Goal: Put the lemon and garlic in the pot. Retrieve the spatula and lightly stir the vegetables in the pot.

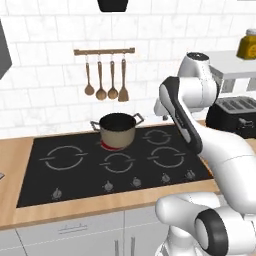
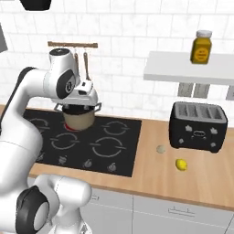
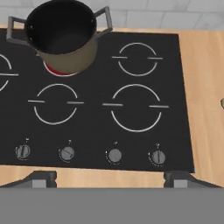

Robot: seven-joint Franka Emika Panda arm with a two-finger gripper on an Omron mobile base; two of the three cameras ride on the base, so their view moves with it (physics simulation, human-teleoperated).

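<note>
Pot: you have the pot (image 1: pixel 118 131) on the back burner of the black cooktop (image 1: pixel 75 175), over a ring that glows red; its dark inside looks bare in the hand view (image 3: pixel 61 33).
Gripper: your gripper (image 3: pixel 109 178) hangs above the front edge of the cooktop, looking down on the knobs (image 3: pixel 114 155); the two fingertips (image 3: pixel 43 177) stand far apart, with nothing between them.
Arm: in the right base view your hand is up in front of the pot (image 2: pixel 78 119), hiding only a little of its top.
Lemon: you will find the lemon (image 2: pixel 181 164) on the wooden counter (image 2: pixel 183 183) to the right of the cooktop, in front of the black toaster (image 2: pixel 198 126).
Garlic: the small pale bulb (image 2: pixel 161 149) lies on the same counter, near the lemon and closer to the cooktop.
Wall rack: wooden spoons and a wooden turner (image 1: pixel 123 82) hang on hooks behind the pot.
Shelf: a yellow jar (image 2: pixel 201 46) stands on the white shelf (image 2: pixel 183 68) above the toaster.
</note>
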